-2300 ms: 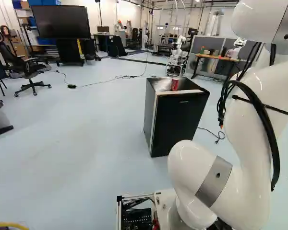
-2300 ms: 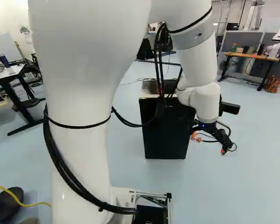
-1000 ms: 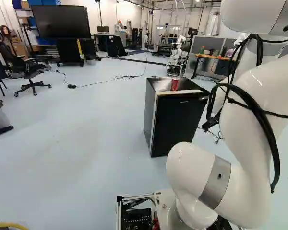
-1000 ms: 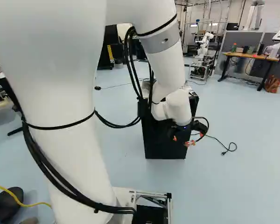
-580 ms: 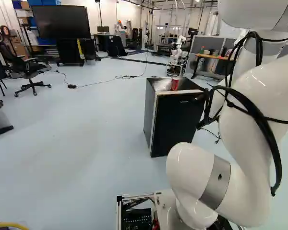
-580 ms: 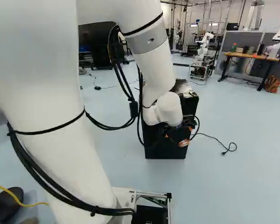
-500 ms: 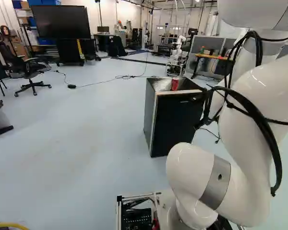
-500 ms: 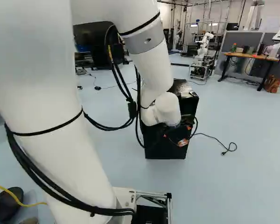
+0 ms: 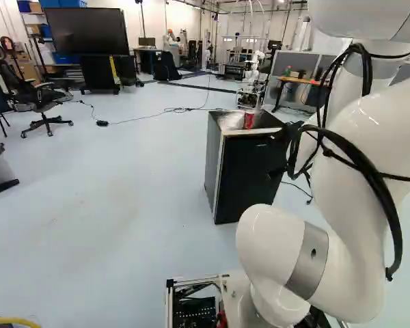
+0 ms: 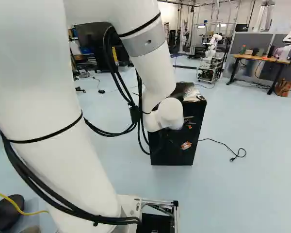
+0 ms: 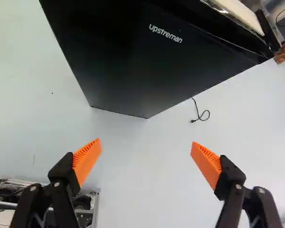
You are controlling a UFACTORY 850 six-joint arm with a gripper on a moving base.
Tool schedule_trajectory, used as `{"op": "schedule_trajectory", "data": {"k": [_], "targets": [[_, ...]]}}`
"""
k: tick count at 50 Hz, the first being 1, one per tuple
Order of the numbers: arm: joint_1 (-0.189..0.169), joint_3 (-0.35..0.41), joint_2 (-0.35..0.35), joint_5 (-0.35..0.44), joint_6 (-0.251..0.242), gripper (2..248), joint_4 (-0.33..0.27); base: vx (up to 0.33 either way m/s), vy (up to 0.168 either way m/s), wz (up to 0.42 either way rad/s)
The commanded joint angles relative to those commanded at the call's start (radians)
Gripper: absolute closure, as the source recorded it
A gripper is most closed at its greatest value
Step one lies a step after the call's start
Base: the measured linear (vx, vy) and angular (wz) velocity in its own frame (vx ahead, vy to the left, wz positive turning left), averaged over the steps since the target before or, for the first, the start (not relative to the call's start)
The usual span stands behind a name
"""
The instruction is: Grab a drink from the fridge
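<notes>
Red can [image 9: 249,120] is carried on top of the black fridge [image 9: 249,171], next to crumpled clear plastic [image 9: 230,121]. End effector [image 10: 187,136] is seen against the fridge front in the right base view; contact can't be told. In the wrist view its fingers are spread wide, orange pads [image 11: 87,159] well apart, fridge front framed ahead. Black cord [image 10: 225,144] is laid on the floor [image 10: 252,121] beside the fridge. Farther out, another robot [image 10: 214,42] is seen on a wheeled frame.
</notes>
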Motion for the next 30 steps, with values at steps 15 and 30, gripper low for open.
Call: {"op": "schedule_trajectory", "data": {"k": [15,30], "targets": [[0.000,-0.019,-0.058,0.069,0.000,3,0.000,0.000,0.000,0.000],[0.000,-0.029,-0.089,0.133,0.000,3,0.000,0.000,0.000,0.000]]}}
